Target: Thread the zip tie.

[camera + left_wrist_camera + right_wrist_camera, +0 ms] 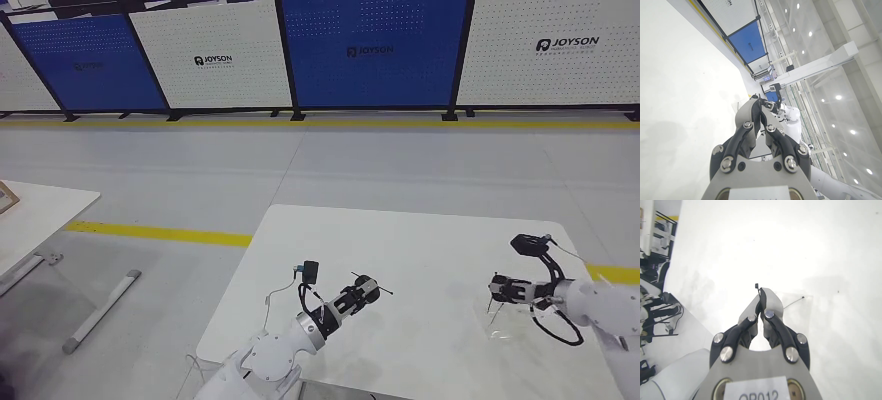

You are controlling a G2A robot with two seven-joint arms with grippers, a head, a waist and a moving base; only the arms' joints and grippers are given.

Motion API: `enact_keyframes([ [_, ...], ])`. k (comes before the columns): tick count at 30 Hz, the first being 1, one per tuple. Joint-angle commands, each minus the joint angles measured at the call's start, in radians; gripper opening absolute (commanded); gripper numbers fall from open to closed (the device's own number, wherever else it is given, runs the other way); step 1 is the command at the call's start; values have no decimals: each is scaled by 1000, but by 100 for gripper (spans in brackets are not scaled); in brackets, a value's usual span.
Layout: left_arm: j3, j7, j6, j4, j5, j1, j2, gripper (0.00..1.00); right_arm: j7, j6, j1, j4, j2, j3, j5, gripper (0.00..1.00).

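— Where do the two arms sit, seen from above?
— Over the white rectangular desk [420, 235]; the left gripper [367, 289] is toward nine o'clock of the desk's middle; the right gripper [496, 290] is toward three o'clock, well apart from it.
— What are the left fingers doing?
— They are pressed together on a thin black plastic zip tie [387, 291]; its strap sticks out on both sides of them, one end toward ten o'clock, the other toward three o'clock.
— And the right fingers?
— Also closed, pinching a second black zip tie [756, 286]; its small square head pokes out just past the fingertips, above the desk.
— Anything lying on the desk itself?
— A clear plastic sheet [807, 303] lies flat near the right gripper, at about six o'clock of it in the top view; a third slim black zip tie [793, 303] rests on that sheet, apart from both grippers.
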Motion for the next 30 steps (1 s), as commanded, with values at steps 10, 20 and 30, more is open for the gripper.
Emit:
enact_keyframes([
  [10, 0, 0, 0, 0, 0, 0, 0, 0, -70, -37, -67, -40, 7, 46, 44, 0],
  [20, 0, 0, 0, 0, 0, 0, 0, 0, -336, -117, -176, -88, 9, 98, 7, 0],
  [30, 0, 0, 0, 0, 0, 0, 0, 0, -536, -188, -305, -157, 12, 153, -56, 0],
])
